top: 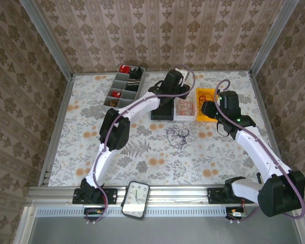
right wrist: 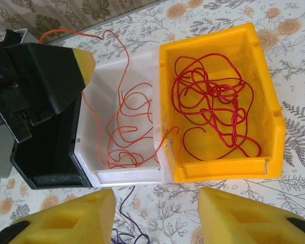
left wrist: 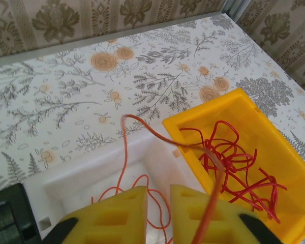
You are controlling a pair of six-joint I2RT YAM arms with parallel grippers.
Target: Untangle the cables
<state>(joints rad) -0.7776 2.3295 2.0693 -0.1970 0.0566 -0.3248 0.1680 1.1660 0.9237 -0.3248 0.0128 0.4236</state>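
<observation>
L gripper [left wrist: 158, 194]: yellow fingers [left wrist: 127, 213] nearly together, narrow slit between. Hangs over the far end of the white bin [right wrist: 97, 133], by the black bin's [right wrist: 46, 162] edge. One strand of the orange cable [right wrist: 127, 134] rises out of the white bin, arcs up and crosses the front of the L gripper's R finger. Can't tell if it's pinched or just draped. Rest of the orange cable lies in loose loops on the white bin floor.

R gripper [right wrist: 155, 218]: fingers spread wide, nothing between them. Hovers above the near part of the yellow bin.

Red cable [right wrist: 213, 107]: tangled loops inside the yellow bin [right wrist: 274, 122], all within its walls.

Dark purple cable [top: 179, 134]: small loose tangle flat on the table, just near of the bin row, btwn the two arms. No gripper touching it.

Bins sit side by side, touching: black, white, yellow, L to R. Grey divided tray [top: 117, 83] is at far L of the bins, w/ red and dark items in its compartments.
</observation>
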